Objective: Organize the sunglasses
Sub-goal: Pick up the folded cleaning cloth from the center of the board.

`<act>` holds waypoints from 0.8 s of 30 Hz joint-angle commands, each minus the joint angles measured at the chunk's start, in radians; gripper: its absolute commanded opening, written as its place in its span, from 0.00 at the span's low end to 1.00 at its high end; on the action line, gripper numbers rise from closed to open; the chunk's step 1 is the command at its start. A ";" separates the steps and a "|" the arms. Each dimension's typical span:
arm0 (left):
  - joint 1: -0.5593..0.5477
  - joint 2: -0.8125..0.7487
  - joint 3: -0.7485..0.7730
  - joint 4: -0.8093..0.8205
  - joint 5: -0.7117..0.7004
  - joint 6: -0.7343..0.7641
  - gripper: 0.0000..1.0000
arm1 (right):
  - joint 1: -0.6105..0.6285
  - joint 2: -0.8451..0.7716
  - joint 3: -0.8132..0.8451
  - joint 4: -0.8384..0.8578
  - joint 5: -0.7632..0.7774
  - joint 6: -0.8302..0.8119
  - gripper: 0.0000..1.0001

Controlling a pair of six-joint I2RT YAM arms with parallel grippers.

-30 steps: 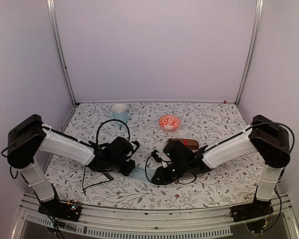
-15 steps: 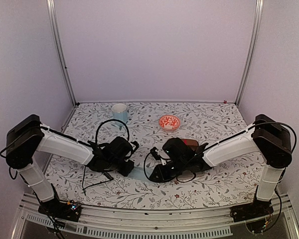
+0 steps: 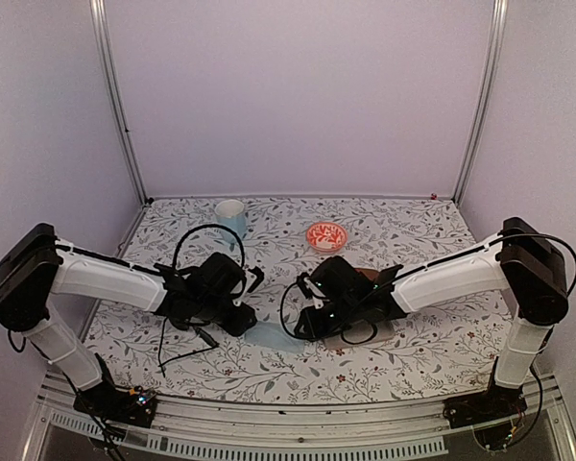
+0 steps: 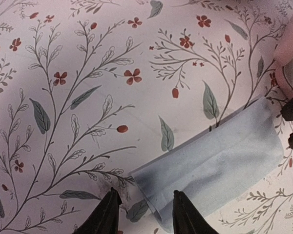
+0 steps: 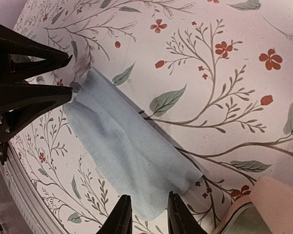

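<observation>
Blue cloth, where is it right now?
In the top view the blue cloth lies flat on the table, near the front middle, between the left gripper and the right gripper.

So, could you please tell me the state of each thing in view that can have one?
Folded light blue cloth: lying flat on the table.
Left gripper: open, at one end of it.
Right gripper: open, at the other end.
White cup: upright.
Red patterned bowl: upright.
</observation>
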 commanded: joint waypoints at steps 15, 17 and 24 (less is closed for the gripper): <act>0.118 0.014 -0.013 0.086 0.304 0.043 0.40 | -0.022 0.031 0.031 -0.128 0.088 0.025 0.30; 0.136 0.025 -0.012 0.095 0.340 0.045 0.40 | -0.029 0.040 0.031 -0.135 0.089 0.032 0.30; 0.158 0.057 -0.011 0.113 0.377 0.055 0.40 | -0.043 0.057 0.028 -0.120 0.095 0.048 0.31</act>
